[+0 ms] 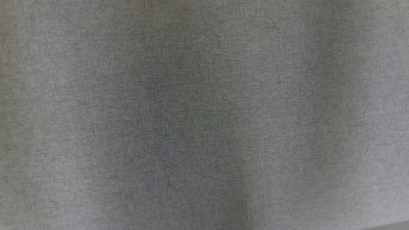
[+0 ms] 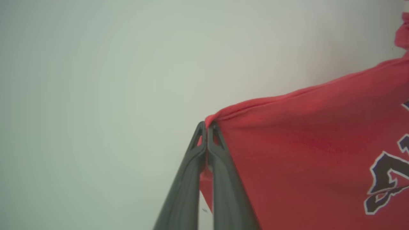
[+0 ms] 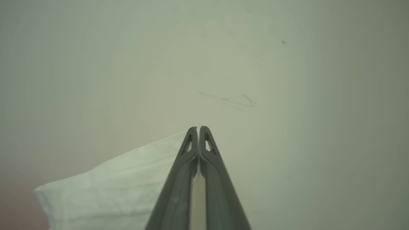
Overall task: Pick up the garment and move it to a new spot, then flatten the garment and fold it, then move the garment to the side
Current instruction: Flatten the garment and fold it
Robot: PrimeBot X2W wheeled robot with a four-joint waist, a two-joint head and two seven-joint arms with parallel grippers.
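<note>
left gripper is pinching the hemmed corner of the red garment, fingers pressed tight on it; garment is spreading right across left wrist view, dark lettering showing, pale surface behind. right gripper is sitting pressed together, pale cloth reaching its tips, can't tell if caught. head view is showing grey woven fabric

Left pincer fingers pressed together, nipping garment edge at tips. Right pincer fingers pressed together.

Matt, soft cloth garment
</note>
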